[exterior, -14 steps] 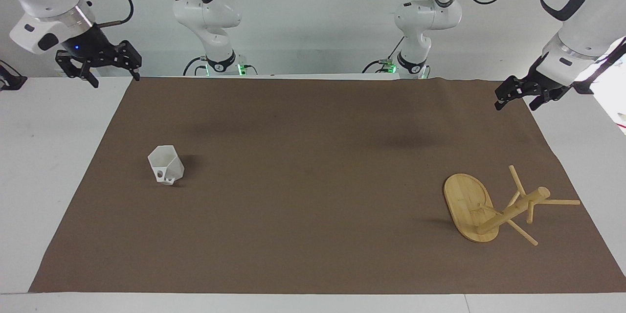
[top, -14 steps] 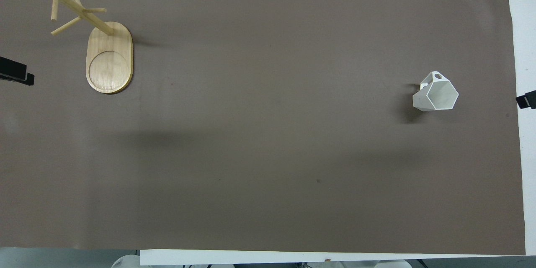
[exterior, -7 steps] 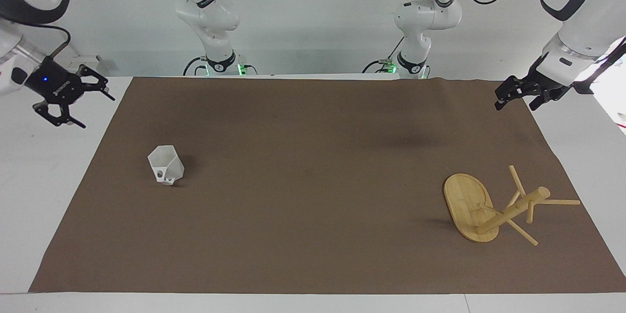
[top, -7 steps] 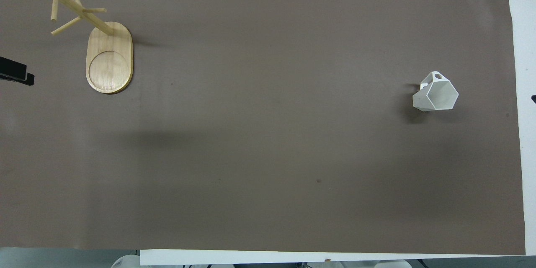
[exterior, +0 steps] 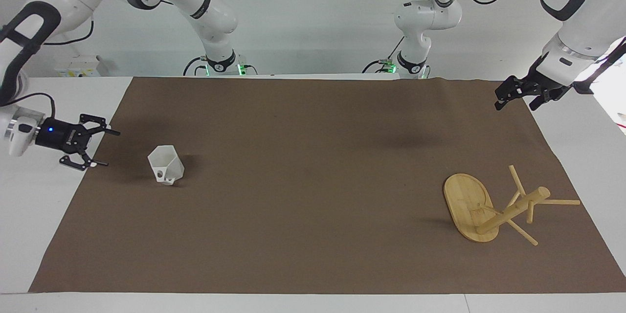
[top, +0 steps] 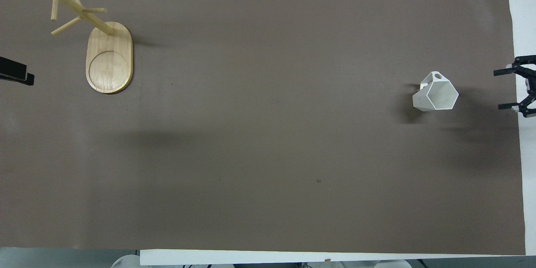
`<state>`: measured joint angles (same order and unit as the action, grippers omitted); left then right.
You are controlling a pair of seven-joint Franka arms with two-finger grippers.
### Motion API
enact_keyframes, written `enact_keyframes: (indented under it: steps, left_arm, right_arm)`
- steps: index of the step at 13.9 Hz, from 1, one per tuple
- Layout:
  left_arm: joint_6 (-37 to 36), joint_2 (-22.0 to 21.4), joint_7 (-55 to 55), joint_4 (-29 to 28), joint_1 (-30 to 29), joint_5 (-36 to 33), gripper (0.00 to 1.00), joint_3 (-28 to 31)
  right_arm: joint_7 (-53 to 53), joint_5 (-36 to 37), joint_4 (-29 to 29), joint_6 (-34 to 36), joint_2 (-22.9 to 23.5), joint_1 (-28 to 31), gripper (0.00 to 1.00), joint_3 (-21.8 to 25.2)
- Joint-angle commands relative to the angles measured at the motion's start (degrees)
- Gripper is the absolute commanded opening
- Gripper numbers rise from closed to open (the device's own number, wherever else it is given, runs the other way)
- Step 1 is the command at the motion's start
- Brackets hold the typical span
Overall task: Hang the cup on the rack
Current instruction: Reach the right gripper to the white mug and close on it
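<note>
Just one cup (exterior: 166,165), one rack (exterior: 494,207)

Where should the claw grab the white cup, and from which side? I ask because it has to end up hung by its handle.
Probably by the faceted wall, leaving the handle free. The cup stands upright, mouth up, its handle on the side away from the robots. The right claw, open and slanting down beside it at the mat's end, could come in sideways and close across two facets.
</note>
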<state>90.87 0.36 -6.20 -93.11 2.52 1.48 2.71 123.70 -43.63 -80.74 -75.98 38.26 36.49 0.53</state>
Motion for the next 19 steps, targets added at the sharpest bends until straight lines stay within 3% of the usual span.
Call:
enact_keyframes:
  steps: [1,13,19]
  left_arm:
    - [0.0,-1.5,-0.7,-1.5,-0.1,-0.9,1.00,-0.1]
    - [0.0,-1.5,-0.7,-1.5,-0.1,-0.9,1.00,-0.1]
    - [0.0,-1.5,-0.7,-1.5,-0.1,-0.9,1.00,-0.1]
  right_arm:
    - [3.8,-1.9,3.4,2.4,6.4,4.6,1.00,-4.9]
    - [15.1,-5.6,-8.9,-4.5,4.4,0.1,1.00,-5.1]
    - [17.3,-7.5,-11.4,-5.8,3.6,-1.3,1.00,-5.3]
